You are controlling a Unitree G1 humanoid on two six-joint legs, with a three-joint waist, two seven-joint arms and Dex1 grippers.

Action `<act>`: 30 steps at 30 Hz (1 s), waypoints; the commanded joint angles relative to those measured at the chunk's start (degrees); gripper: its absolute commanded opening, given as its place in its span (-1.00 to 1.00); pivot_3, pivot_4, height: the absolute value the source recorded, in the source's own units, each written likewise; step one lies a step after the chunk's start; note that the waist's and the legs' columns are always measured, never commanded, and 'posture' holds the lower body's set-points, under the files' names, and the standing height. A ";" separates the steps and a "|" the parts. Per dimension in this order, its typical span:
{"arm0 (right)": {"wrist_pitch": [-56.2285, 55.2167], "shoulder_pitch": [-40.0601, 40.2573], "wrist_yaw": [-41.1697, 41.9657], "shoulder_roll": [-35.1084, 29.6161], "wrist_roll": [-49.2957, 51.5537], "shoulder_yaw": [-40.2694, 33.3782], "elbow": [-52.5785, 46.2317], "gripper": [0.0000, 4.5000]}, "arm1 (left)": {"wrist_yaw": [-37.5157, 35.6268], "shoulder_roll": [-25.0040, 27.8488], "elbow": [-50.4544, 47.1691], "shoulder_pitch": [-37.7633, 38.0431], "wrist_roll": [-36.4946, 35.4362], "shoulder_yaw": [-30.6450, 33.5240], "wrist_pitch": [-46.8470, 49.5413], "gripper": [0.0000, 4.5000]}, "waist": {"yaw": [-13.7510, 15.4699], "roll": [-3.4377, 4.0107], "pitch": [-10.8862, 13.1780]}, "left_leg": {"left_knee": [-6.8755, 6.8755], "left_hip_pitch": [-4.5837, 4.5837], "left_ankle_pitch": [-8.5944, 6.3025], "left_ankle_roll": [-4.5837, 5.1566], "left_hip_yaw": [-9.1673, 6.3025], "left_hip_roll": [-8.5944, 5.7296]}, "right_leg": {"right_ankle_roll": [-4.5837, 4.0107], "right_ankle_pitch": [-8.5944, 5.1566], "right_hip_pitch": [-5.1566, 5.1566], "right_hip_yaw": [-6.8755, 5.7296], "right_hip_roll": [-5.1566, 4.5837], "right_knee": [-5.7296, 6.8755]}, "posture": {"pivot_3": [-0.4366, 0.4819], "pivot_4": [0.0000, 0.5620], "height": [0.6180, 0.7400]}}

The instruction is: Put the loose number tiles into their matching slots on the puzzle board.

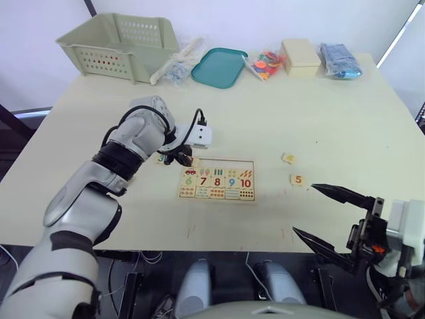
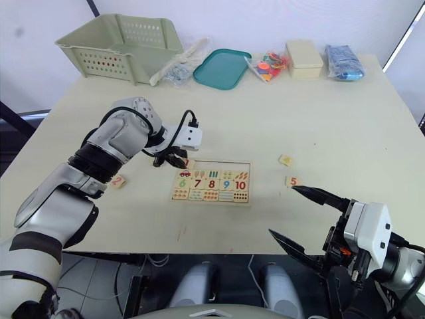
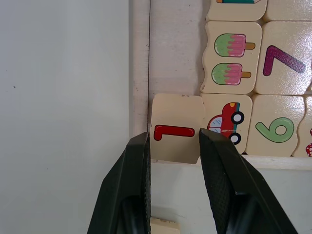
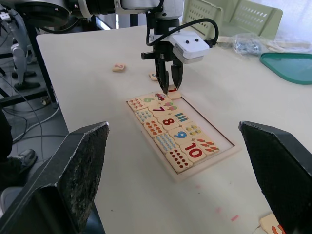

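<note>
The puzzle board (image 1: 229, 164) lies flat mid-table, with numbers 6 to 10 and picture pieces in it. Its row of slots (image 3: 170, 53) is bare along one long side. My left gripper (image 3: 173, 139) is shut on the tile printed 1 (image 3: 176, 129), holding it at the end slot beside the car picture. Other loose number tiles lie around: the 5 (image 1: 298, 179) and a small one (image 1: 288, 158) to the board's right, and the 2 (image 2: 117, 180) to its left. My right gripper (image 1: 303, 208) hangs open near the table's front right edge, holding nothing.
Along the far edge stand a green basket (image 1: 119, 43), a clear bag (image 1: 176, 66), a teal tray (image 1: 219, 66), a bag of colourful pieces (image 1: 265, 64), a beige box (image 1: 300, 56) and a blue pack (image 1: 340, 60).
</note>
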 commanded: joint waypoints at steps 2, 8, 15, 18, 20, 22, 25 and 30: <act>-1.11 0.20 -0.11 0.09 0.15 -0.32 -2.01 1.00 | -0.89 0.65 -1.36 0.21 0.67 1.51 0.18 -0.35 | 0.00 0.00 0.00 | 0.00 0.00 0.00 0.00 0.00 0.00 | 0.00 0.00 0.00 0.00 0.00 0.00 | -0.05 -0.47 1.00; -1.46 -0.26 0.11 0.27 -0.33 0.21 -1.39 1.00 | -3.07 1.69 -1.88 -1.52 -0.37 3.07 1.32 0.17 | -0.01 0.00 0.00 | 0.00 0.00 0.00 0.00 0.00 0.00 | 0.00 0.00 0.00 0.00 0.00 0.00 | -0.05 -0.47 1.00; -1.49 -1.94 0.44 0.24 -0.82 1.23 -0.32 1.00 | -6.00 4.22 -0.66 -3.62 -5.38 6.16 0.29 0.17 | 0.01 0.00 0.00 | 0.00 -0.01 0.00 0.00 -0.01 0.00 | 0.00 0.00 0.00 0.00 0.00 0.00 | -0.05 -0.47 1.00; -1.49 -2.45 0.64 0.18 -0.80 1.34 0.12 1.00 | -5.03 2.73 2.79 -3.05 -11.19 12.26 -0.34 0.17 | 0.01 0.00 0.00 | 0.01 -0.01 0.00 0.00 -0.01 0.00 | 0.00 0.00 0.00 -0.01 -0.01 0.00 | -0.05 -0.47 1.00; -1.47 -2.81 0.76 0.08 -0.73 1.36 0.44 1.00 | -3.91 1.73 4.88 -2.58 -13.92 15.19 -2.22 0.17 | 0.00 0.00 0.00 | 0.01 0.00 0.00 0.00 0.00 0.00 | 0.00 0.00 0.00 -0.01 -0.02 0.00 | -0.05 -0.47 1.00; -1.32 -3.19 0.91 -0.08 -0.52 1.34 0.70 1.00 | -5.26 1.40 7.43 -3.04 -16.60 16.25 -4.06 0.17 | 0.00 0.00 0.00 | 0.02 -0.01 0.00 0.00 -0.01 0.00 | 0.00 0.00 0.00 -0.03 -0.01 0.00 | -0.05 -0.47 1.00; -1.06 -3.66 1.20 -0.35 -0.12 1.16 1.05 1.00 | -5.63 0.59 12.10 -3.56 -19.30 18.48 -9.36 0.17 | 0.00 0.00 0.00 | 0.03 -0.01 0.00 0.00 -0.02 0.00 | 0.00 0.00 0.00 -0.03 -0.01 0.01 | -0.05 -0.47 1.00; -0.74 -4.55 1.49 -0.84 0.30 1.06 1.54 1.00 | -3.87 -0.96 20.08 -2.69 -18.70 19.69 -19.47 0.17 | 0.01 0.00 0.00 | 0.03 -0.01 0.00 0.00 -0.01 -0.01 | 0.00 0.00 0.00 -0.03 -0.01 0.01 | -0.05 -0.47 1.00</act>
